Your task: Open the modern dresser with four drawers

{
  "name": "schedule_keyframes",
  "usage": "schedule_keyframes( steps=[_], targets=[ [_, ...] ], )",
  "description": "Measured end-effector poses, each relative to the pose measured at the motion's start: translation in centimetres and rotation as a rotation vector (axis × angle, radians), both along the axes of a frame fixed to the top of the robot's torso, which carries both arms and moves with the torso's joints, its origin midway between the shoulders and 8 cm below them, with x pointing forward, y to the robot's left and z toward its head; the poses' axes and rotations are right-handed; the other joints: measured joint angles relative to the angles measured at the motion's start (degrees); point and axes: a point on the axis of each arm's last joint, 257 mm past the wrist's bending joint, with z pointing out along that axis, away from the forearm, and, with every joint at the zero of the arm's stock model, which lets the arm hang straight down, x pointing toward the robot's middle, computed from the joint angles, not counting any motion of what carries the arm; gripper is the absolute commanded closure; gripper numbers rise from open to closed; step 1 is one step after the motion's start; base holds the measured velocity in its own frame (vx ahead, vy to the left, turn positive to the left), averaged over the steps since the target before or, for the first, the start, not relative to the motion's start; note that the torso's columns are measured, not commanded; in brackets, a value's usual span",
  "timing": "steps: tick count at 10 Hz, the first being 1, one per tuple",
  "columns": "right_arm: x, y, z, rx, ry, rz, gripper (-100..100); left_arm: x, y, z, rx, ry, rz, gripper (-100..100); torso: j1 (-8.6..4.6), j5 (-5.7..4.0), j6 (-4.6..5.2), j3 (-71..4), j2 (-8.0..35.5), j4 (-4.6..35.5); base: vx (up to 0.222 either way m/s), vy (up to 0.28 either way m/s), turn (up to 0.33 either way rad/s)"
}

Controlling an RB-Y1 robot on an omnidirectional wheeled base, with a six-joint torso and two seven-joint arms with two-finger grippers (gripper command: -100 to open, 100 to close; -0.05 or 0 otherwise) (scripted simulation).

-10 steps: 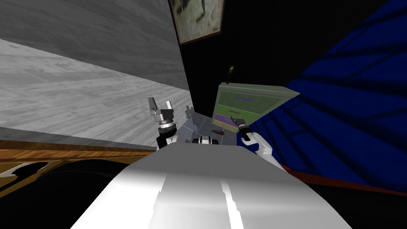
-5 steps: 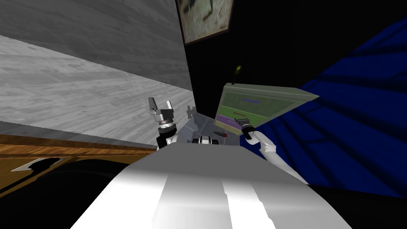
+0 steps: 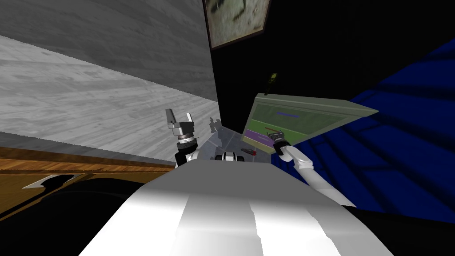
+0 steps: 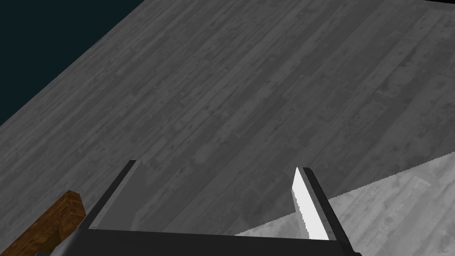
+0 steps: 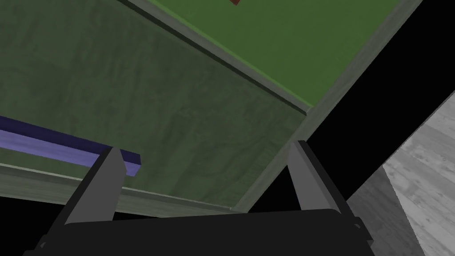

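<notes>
Green dresser front point(image 5: 177, 111), handle point(image 5: 49, 149) half-hidden behind right tool point(image 5: 205, 148).

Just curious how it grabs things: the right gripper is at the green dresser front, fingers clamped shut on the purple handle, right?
Not quite. The right gripper is at the green dresser front, but its fingers stand open, not clamped; the purple handle just ends beside one finger, as the right wrist view shows.

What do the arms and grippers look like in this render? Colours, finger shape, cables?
Both arms are white links with dark joints. The left gripper has a ringed silver-grey wrist above a black collar; the right gripper has a black wrist band. The fingers are thin, flat grey blades with darker edges, on a dark box. No cables or markings visible.
</notes>
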Motion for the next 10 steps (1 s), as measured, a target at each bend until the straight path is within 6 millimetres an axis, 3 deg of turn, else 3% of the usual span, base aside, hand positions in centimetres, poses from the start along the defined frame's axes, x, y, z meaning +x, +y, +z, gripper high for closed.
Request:
schedule_keyframes(
  steps=[5,10],
  targets=[
    [-0.3,-6.4,1.1,-0.269,0.06,-0.072,-100,0.0,0.0,0.0,0.0,0.0,0.0,0,0.05,0.01,-0.03,0.0,0.0,0.0,0.042,0.046,0.059],
    [-0.7,-11.9,4.2,-0.529,0.11,-0.136,-100,0.0,0.0,0.0,0.0,0.0,0.0,0,0.08,0.01,-0.03,-0.1,-0.1,0.0,0.059,0.052,0.08]
  ],
)
